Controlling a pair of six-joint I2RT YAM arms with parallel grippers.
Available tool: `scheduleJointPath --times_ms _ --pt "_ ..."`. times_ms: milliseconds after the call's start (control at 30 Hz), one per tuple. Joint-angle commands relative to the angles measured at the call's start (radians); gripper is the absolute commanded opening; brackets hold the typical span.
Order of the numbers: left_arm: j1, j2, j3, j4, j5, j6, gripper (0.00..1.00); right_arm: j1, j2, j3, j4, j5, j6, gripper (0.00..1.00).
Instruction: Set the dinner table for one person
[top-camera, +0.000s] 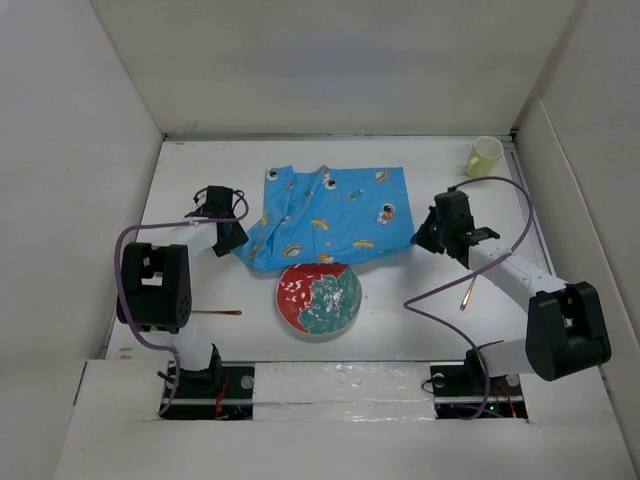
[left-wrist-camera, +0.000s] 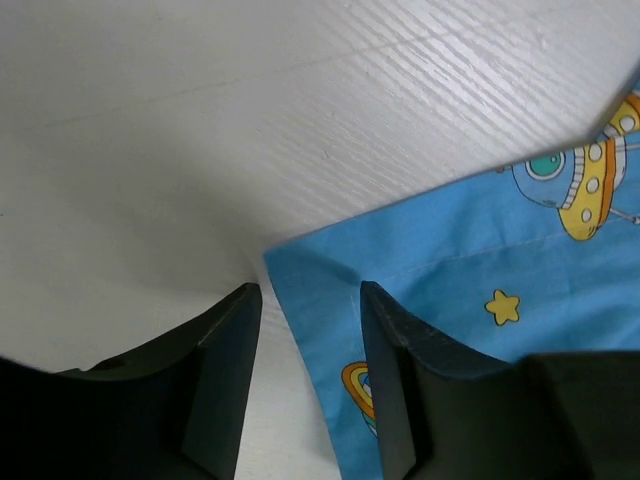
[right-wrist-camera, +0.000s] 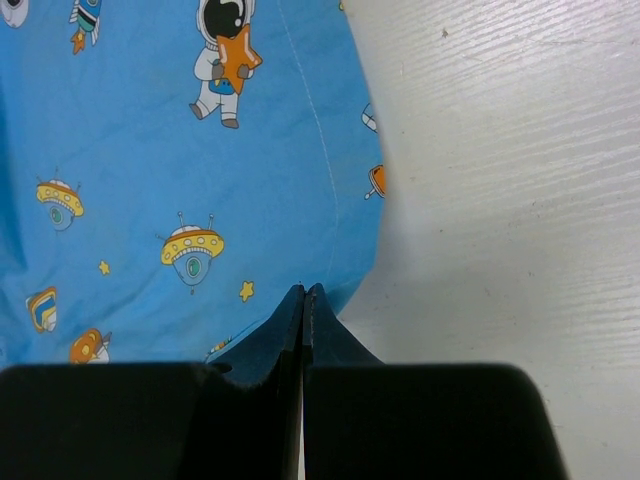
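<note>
The dinner table (top-camera: 400, 310) is the white walled surface. A blue cartoon-print cloth mat (top-camera: 330, 215) lies on it, rumpled on its left side. My left gripper (top-camera: 228, 238) is at the mat's near left corner. In the left wrist view that gripper (left-wrist-camera: 308, 292) is open and the mat's corner (left-wrist-camera: 330, 300) lies flat between the jaws, held by neither. My right gripper (top-camera: 420, 240) is at the mat's near right corner. In the right wrist view it (right-wrist-camera: 303, 292) is shut, with the mat (right-wrist-camera: 200, 180) running in at its tips.
A red and teal plate (top-camera: 320, 298) sits just in front of the mat. A pale yellow cup (top-camera: 485, 155) stands at the far right corner. One thin brown utensil (top-camera: 215, 312) lies near the left arm, another (top-camera: 467, 292) by the right arm. Purple cables loop over both arms.
</note>
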Motion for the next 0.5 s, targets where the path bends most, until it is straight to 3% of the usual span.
scheduleJointPath --times_ms 0,333,467 --pt "0.004 0.063 -0.009 -0.034 -0.062 -0.024 0.38 -0.001 -0.023 0.017 0.046 0.004 -0.012 0.00" --pt "-0.049 0.118 0.008 -0.050 -0.164 -0.012 0.28 -0.001 -0.049 0.032 0.057 -0.033 -0.008 0.00" --pt "-0.049 0.142 0.011 -0.067 -0.168 -0.018 0.17 -0.001 -0.058 0.042 0.056 -0.039 -0.015 0.00"
